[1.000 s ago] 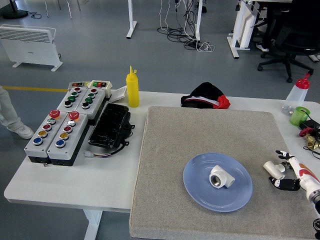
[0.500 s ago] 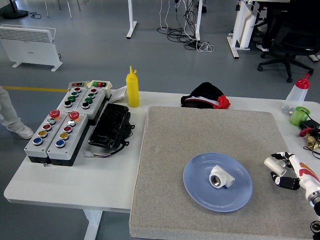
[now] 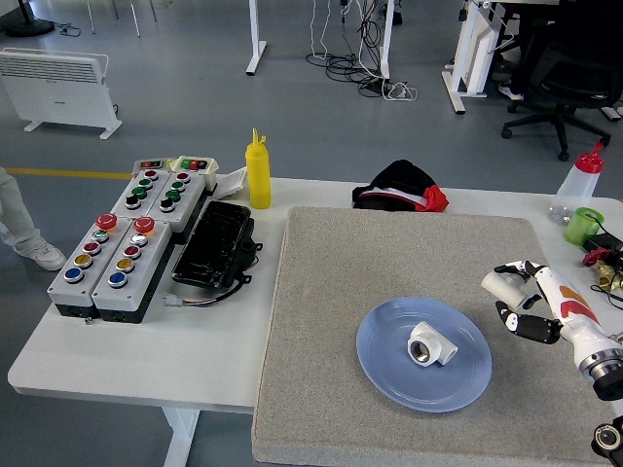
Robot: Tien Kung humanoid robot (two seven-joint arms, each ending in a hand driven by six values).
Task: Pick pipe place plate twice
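one pipe fitting (image 3: 431,344) already on the blue plate (image 3: 384,375) | right hand (image 3: 518,304) clamped on second white pipe piece (image 3: 500,287), just right of plate | judgement: carry level over bare plate area, lower before release

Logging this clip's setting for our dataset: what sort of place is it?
Probably a robotics lab or workshop: push-button control boxes on the white table, loose floor cables, and office chairs behind.

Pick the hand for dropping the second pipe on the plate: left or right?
Right. The right hand already grips a white pipe fitting just right of the blue plate, which holds one fitting. The left hand is out of view.
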